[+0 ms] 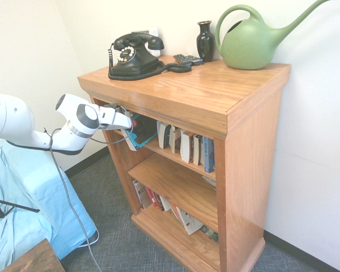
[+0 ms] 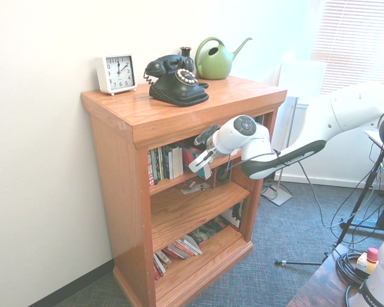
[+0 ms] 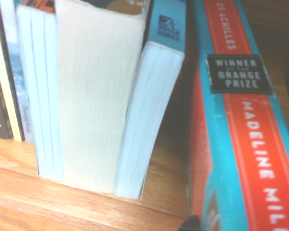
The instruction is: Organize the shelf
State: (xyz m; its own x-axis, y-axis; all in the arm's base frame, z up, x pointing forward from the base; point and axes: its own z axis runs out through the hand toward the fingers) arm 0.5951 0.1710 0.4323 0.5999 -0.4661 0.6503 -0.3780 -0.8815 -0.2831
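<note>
Fingers of the gripper (image 2: 203,155) are at the front of the shelf's (image 1: 187,88) upper tier, and whether they stand open or closed on the red and blue book (image 3: 245,125) I cannot tell. That book shows large in the wrist view, "MADELINE" printed along its spine, beside a row of paler books (image 3: 94,101).

In the first exterior view, a dark wooden surface (image 1: 37,259) lies at the near left, with light blue cloth (image 1: 51,195) behind it. The arm comes in from the left, above the cloth. The orange-brown shelf stands at the middle and right, its three tiers facing the arm. More books stand on the upper tier, right of the gripper, a blue one (image 1: 208,154) at the near end. On the bottom tier, books (image 1: 187,221) lean and slump.

Across the top, a black telephone (image 1: 137,59) sits at the left, then a remote (image 1: 188,59), a dark vase (image 1: 205,42) and a green watering can (image 1: 249,45) at the right. The second exterior view also shows a white clock (image 2: 116,73) left of the telephone.
</note>
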